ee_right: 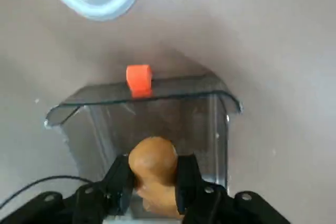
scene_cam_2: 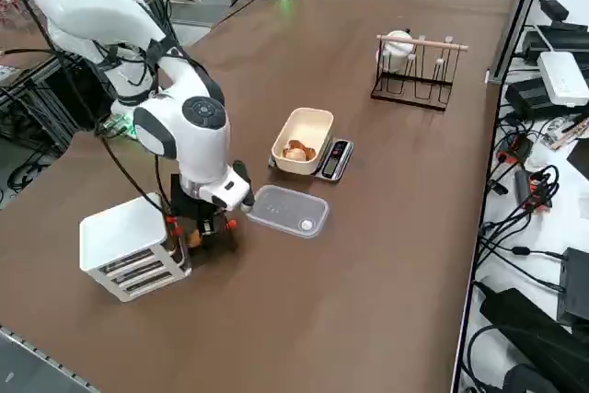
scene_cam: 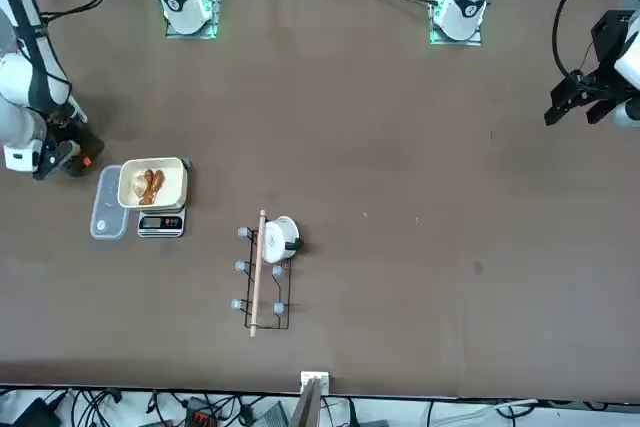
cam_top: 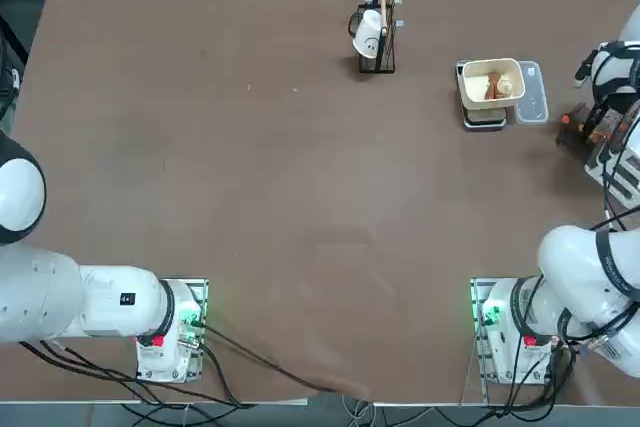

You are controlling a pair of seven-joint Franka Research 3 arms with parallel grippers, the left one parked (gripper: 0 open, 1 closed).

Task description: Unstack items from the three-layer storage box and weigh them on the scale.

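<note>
Open room: the brown worktop (cam_top: 250,177) is bare over its left and middle in the top view; the task things stand at the far middle and towards the right edge.
Wire stand: a thin black wire stand (cam_top: 378,37) with a white cup (cam_top: 368,33) stands at the far middle, well apart from everything else.
Scale: the scale (scene_cam_2: 333,159) sits right of the stand, its cream bowl (scene_cam_2: 304,139) on top and holding brown and cream lumps (scene_cam_2: 295,151); the translucent plate (scene_cam_2: 288,211) lies flat just beside it, towards the storage box.
Storage box: the three-layer storage box (scene_cam_2: 129,246) stands near the worktop's left edge in the right side view; in the top view it is cut off by the picture's right border, only slatted layers showing.
Drawer: a clear drawer (ee_right: 157,114) with an orange-red tab (ee_right: 139,80) is pulled out of the box towards the plate.
Tool: the right tool (ee_right: 154,179) reaches down into that drawer, its fingers (ee_right: 188,174) pressed on either side of an orange-tan lump (ee_right: 153,163), grasping it.
Item and tool: the lump sits between the fingertips, inside the drawer's walls, its rounded top standing above the fingers.
Hidden: the arm's white wrist (scene_cam_2: 198,140) and black gripper cover most of the drawer in the right side view; whether the lump touches the drawer floor cannot be told.
Hard to make out: other contents of the box layers.
</note>
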